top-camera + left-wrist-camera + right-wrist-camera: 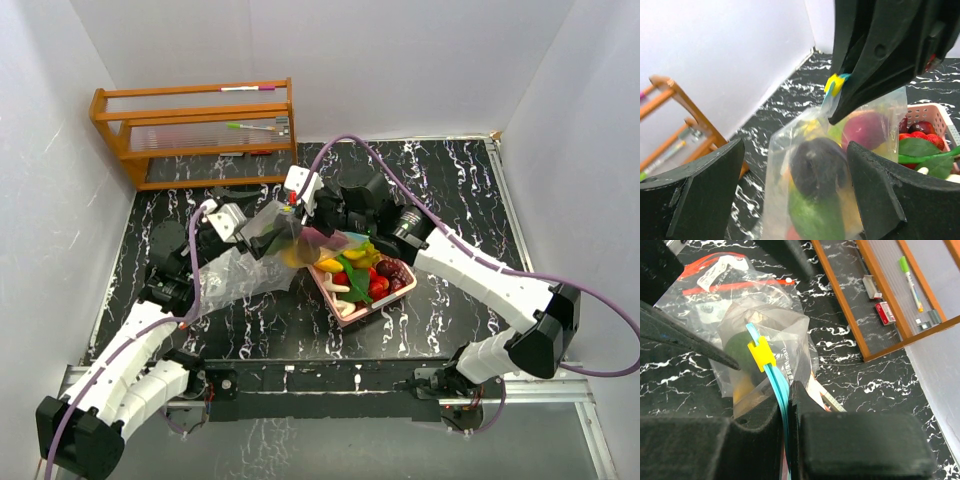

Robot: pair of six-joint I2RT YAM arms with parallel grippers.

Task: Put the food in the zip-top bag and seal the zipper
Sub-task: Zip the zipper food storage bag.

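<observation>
The clear zip-top bag (278, 243) hangs above the black table, holding a dark plum (817, 165), a green piece (815, 215) and a reddish fruit (865, 130). My right gripper (790, 387) is shut on the bag's teal zipper strip (780, 385), just behind the yellow slider (761, 354). From the right, it (305, 215) reaches in to the bag's top. My left gripper (795, 150) is open, one finger on each side of the bag's body. More food (360, 268) lies in the pink tray (345, 308), right of the bag.
A wooden rack (200, 130) with markers stands at the back left. A second clear bag with a red zipper (720, 280) lies flat on the table beyond the held bag. White walls close in the table on three sides.
</observation>
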